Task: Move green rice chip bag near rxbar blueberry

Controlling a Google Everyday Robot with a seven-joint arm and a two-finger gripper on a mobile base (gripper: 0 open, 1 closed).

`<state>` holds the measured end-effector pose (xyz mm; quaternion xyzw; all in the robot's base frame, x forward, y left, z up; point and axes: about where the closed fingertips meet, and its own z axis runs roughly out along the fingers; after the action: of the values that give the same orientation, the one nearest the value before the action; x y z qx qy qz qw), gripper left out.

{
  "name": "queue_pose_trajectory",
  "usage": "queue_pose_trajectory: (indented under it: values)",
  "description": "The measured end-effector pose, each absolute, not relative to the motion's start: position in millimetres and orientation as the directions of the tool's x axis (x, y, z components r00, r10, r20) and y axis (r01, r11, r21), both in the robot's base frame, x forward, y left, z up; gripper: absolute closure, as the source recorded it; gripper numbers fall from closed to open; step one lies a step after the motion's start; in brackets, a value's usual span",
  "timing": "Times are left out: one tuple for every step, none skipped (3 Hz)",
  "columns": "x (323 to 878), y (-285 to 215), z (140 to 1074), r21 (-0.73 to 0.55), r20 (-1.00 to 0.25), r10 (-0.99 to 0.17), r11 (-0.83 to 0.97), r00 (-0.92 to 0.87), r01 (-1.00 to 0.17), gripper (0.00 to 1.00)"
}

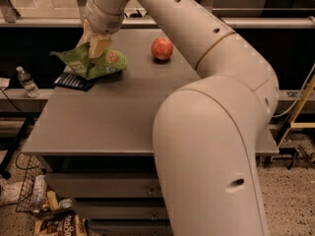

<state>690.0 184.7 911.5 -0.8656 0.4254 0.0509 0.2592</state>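
Observation:
The green rice chip bag (93,63) is a crinkly light-green pouch at the table's left edge. It lies over the right part of the rxbar blueberry (73,81), a flat dark navy bar at the left edge. My gripper (97,46) is on top of the bag, its pale fingers pressed into the bag's upper middle. The bag's right end rests on the table. The arm comes in from the right foreground and hides much of the table's right side.
A red-orange apple (162,48) sits on the grey table (103,122) at the back, right of the bag. A water bottle (27,81) stands on a ledge left of the table. A wire basket and snack packets (54,220) lie on the floor below.

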Motion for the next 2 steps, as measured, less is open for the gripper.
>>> queue_pose_trajectory:
  values:
    - [690.3, 186.8, 908.9, -0.404, -0.310, -0.709, -0.505, 0.634, -0.763, 0.14]
    - [690.7, 189.0, 906.1, -0.402, -0.311, -0.708, -0.507, 0.634, -0.763, 0.00]
